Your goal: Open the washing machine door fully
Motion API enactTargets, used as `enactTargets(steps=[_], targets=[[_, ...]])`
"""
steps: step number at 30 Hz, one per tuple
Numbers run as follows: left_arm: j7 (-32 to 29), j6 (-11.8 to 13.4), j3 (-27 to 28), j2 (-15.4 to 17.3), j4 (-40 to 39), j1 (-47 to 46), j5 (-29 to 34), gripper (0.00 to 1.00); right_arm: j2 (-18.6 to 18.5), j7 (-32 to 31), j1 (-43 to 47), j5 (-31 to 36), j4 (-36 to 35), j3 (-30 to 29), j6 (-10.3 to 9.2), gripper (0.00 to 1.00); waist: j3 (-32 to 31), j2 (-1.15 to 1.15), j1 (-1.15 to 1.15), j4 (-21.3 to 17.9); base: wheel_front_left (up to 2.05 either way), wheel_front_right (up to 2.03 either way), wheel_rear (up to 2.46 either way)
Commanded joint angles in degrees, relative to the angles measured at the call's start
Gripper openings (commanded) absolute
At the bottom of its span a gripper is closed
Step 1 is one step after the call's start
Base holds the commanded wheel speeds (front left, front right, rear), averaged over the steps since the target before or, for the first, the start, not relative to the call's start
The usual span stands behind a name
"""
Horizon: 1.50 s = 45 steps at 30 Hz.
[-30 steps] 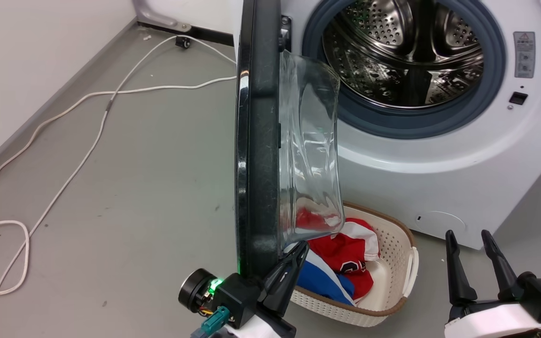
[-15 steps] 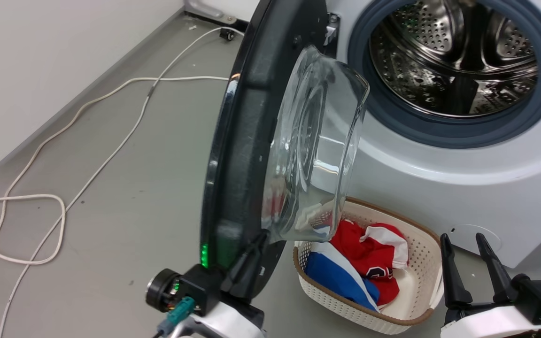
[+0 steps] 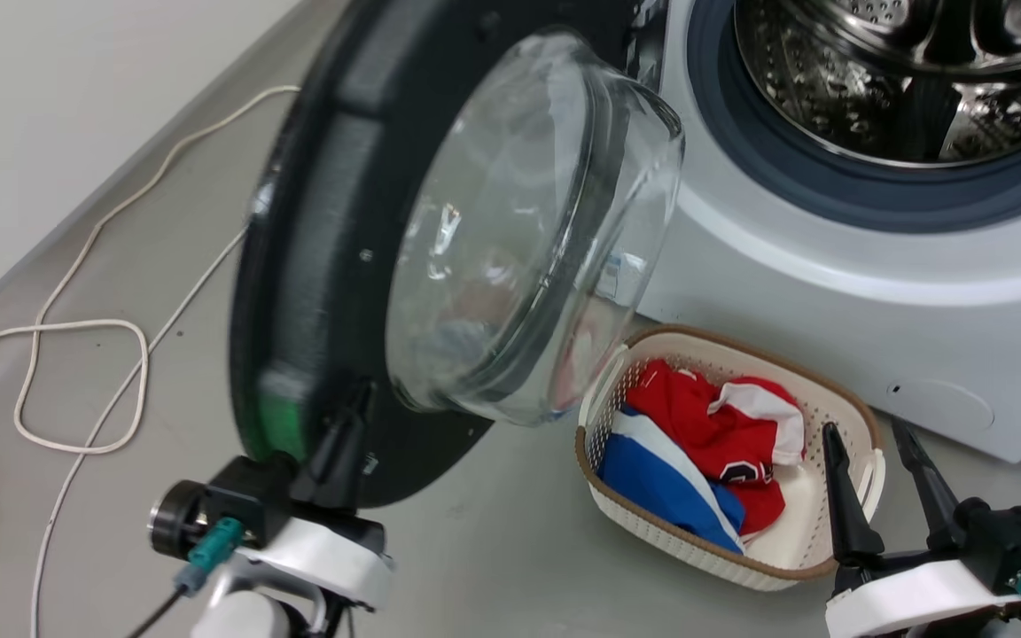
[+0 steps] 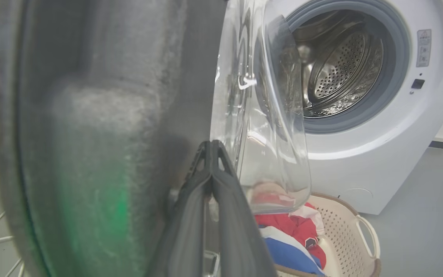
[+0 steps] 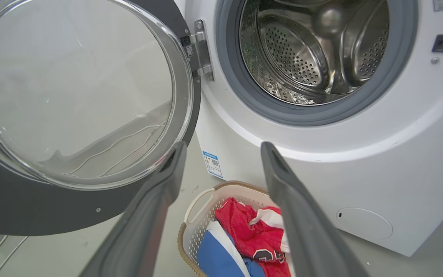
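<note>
Since a second ago the washing machine door (image 3: pixel 315 266) has swung much wider: then we saw it edge-on from the head view, and now its black inner face and the clear glass bowl (image 3: pixel 519 230) turn towards us, though the camera itself has shifted too. The door hangs from the hinge (image 5: pixel 200 50) at the left side of the washing machine (image 3: pixel 830 292), standing well away from the grey gasket (image 3: pixel 794 168) and the perforated steel drum (image 3: pixel 900 80), which lie fully exposed. Our left gripper (image 3: pixel 353 403) has its two fingers pressed together with nothing between them, and in the left wrist view the tips meet at the lower edge of the bowl, over the door's inner face; we cannot tell whether they press on it. A green glow (image 3: pixel 280 416) falls on the door just beside that gripper. Our right gripper (image 3: pixel 865 430) hangs low at the right with its fingers spread apart and holding nothing, clear of the door. On the floor (image 3: pixel 493 549) before the machine sits a cream basket (image 3: pixel 741 344) with red clothing (image 3: pixel 697 408) and blue clothing (image 3: pixel 652 470) in it, partly beneath the bowl. A white cable (image 3: pixel 76 354) loops over the floor to the left. Low on the machine's front we see a small blue label (image 5: pixel 212 163) and a round cap (image 3: pixel 940 412).
</note>
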State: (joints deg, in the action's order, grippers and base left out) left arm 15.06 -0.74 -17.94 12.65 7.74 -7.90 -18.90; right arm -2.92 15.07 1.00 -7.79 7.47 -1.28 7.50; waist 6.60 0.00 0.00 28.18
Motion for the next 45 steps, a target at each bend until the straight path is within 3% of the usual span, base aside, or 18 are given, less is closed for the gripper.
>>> enactTargets(steps=[1, 9, 24, 32, 45], targets=[[0.01, 0.50, 1.05, 1.10, 0.53, -1.06, 0.27, 0.00, 0.08, 0.14, -1.13, 0.54, -0.14, -0.11, -0.03, 1.00, 1.32, 0.00, 0.00, -0.22, 0.00, 0.00, 0.00], [0.12, 0.20, 7.91, 4.96, 3.48, -4.51, -1.69, 0.00, -0.63, 0.15, -2.79, 1.70, -0.26, -0.96, -0.02, 1.00, 5.58, 0.00, 0.00, -1.33, 0.00, 0.00, 0.00], [0.15, -3.82, 19.27, 11.98, 15.66, -14.39, -4.39, 0.00, -2.81, 0.15, -5.46, 2.20, -0.46, -0.48, -0.02, 1.00, 10.68, 0.00, 0.00, -3.92, 0.00, 0.00, 0.00], [0.15, -4.85, 21.89, 12.43, 19.28, -16.68, -3.31, 0.00, -3.02, 0.15, -5.73, 2.29, -0.32, -0.66, -0.02, 1.00, 11.37, 0.00, 0.00, -4.99, 0.00, 0.00, 0.00], [0.16, -5.69, 20.58, 8.89, 17.09, -12.88, 1.20, 0.00, -1.29, 0.15, -4.43, 1.23, 0.73, -0.84, -0.03, 1.00, 5.35, 0.00, 0.00, -5.58, 0.00, 0.00, 0.00]])
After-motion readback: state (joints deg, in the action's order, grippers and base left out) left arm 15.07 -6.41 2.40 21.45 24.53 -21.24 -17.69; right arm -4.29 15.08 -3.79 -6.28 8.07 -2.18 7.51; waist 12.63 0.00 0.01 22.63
